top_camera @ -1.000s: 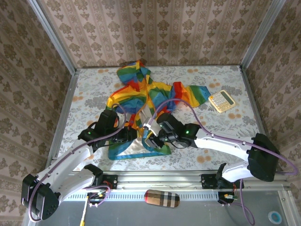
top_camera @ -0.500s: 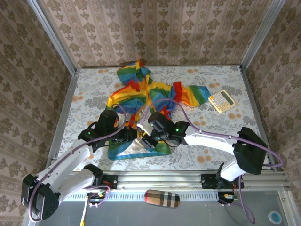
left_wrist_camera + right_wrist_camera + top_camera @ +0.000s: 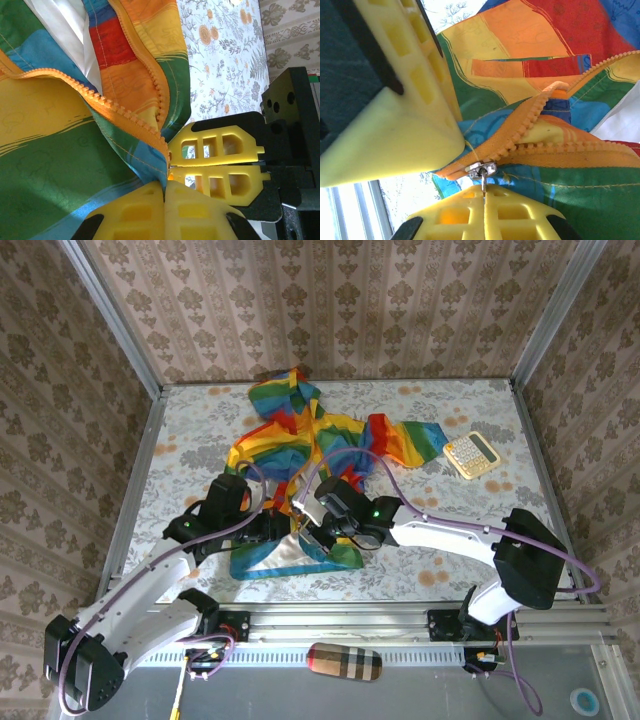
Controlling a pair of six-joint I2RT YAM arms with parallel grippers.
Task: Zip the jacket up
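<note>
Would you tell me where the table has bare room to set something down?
Bare table left of the jacket, up to the rail, and beyond the calculator. Crowded at the jacket's hem, around the left gripper and right gripper.

The jacket [image 3: 290, 430] on table [image 3: 200, 430], left hand [image 3: 283, 531] beside right hand [image 3: 308, 527] at its near hem, calculator [image 3: 471, 453] well right.

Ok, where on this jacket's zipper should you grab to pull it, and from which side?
Pinch the thin metal pull tab hanging off the slider, across its flat faces, coming from the hem end where the zipper teeth meet. The right gripper is shut on it that way; the left gripper pins the jacket hem.
</note>
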